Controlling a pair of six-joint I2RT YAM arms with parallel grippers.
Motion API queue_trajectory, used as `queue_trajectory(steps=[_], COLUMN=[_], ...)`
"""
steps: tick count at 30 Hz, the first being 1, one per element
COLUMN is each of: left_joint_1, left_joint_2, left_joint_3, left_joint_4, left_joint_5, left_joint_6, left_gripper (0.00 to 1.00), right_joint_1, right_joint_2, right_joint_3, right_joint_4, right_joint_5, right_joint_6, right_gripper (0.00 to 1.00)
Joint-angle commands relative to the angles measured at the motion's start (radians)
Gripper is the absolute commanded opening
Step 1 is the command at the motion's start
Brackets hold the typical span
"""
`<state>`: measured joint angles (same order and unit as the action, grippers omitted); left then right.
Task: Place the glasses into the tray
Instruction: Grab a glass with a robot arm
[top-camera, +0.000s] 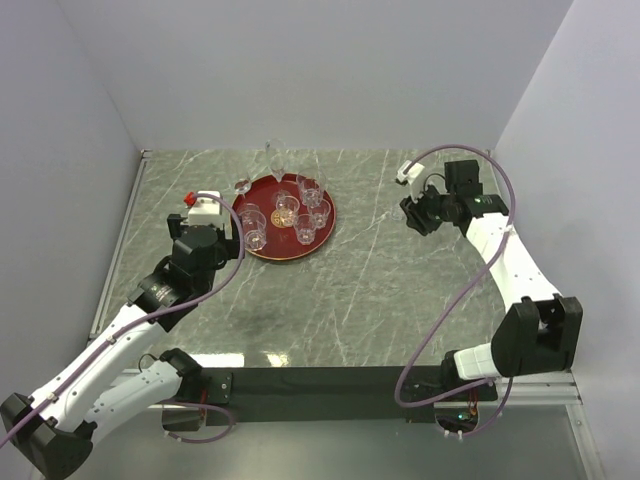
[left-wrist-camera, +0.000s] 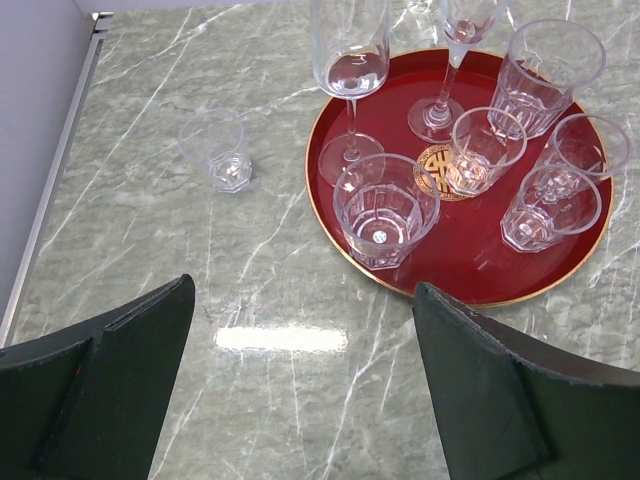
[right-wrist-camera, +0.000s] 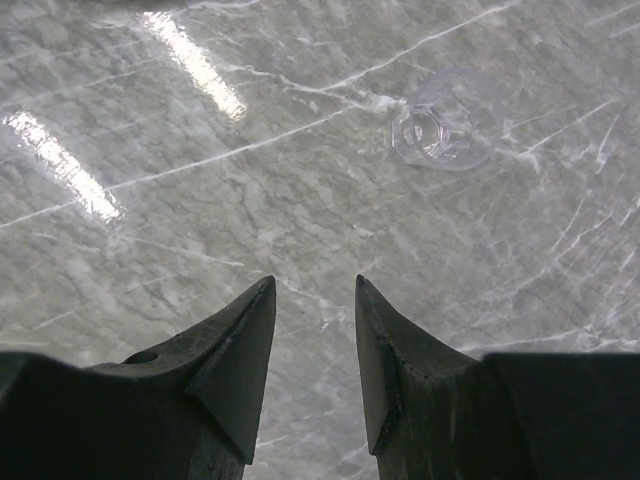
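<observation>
The only marking is a gold round emblem (left-wrist-camera: 437, 170) at the centre of the tray (left-wrist-camera: 470, 255). It has a fret-like pattern, and I cannot tell whether it is lettering. The tray is round, glossy dark red, with a thin gold line on its low rim. In the top view it sits on the grey marbled counter (top-camera: 380, 290) at about 11 o'clock from the counter's middle.

Seven clear glasses stand upright in the tray:
- a wide faceted tumbler (left-wrist-camera: 385, 212) at 7 o'clock in the left wrist view
- a stemmed wine glass (left-wrist-camera: 350, 70) at 10 o'clock
- a narrow flute (left-wrist-camera: 455, 40) at 12 o'clock
- a tall tumbler (left-wrist-camera: 545, 75) at 1 o'clock
- a small glass (left-wrist-camera: 485, 150) beside the emblem
- two short ones (left-wrist-camera: 555, 205) at 3 o'clock

A small glass outside (left-wrist-camera: 220, 150) stands on the counter at the tray's 9 o'clock, apart from the rim. Another faceted glass (right-wrist-camera: 450, 125) sits on bare counter at 1 o'clock from the right fingers (right-wrist-camera: 235, 370), well apart from them.

The left fingers (left-wrist-camera: 110, 390) are spread wide and empty. The right fingers stand narrow, with nothing between them.
</observation>
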<state>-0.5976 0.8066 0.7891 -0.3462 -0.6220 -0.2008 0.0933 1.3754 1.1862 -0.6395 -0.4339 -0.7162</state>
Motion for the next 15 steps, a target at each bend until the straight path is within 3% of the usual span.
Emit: queue_trajectory(steps=[1,15], left_joint_1=[0.005,0.018], left_joint_2=[-0.011,-0.007], left_joint_3=[-0.005,-0.007], left_joint_4=[0.038,0.041], left_joint_5=[-0.016,-0.024], left_joint_6=[0.000,0.000], left_gripper=[0.96,0.96], right_joint_1=[-0.006,-0.003], right_joint_2=[0.025,0.231], right_joint_3=[0.061,0.251], right_joint_4=[-0.006,-0.055], right_joint_5=[0.014,0.024], right_joint_6=[-0.019,-0.035], right_gripper=[0.45,0.45])
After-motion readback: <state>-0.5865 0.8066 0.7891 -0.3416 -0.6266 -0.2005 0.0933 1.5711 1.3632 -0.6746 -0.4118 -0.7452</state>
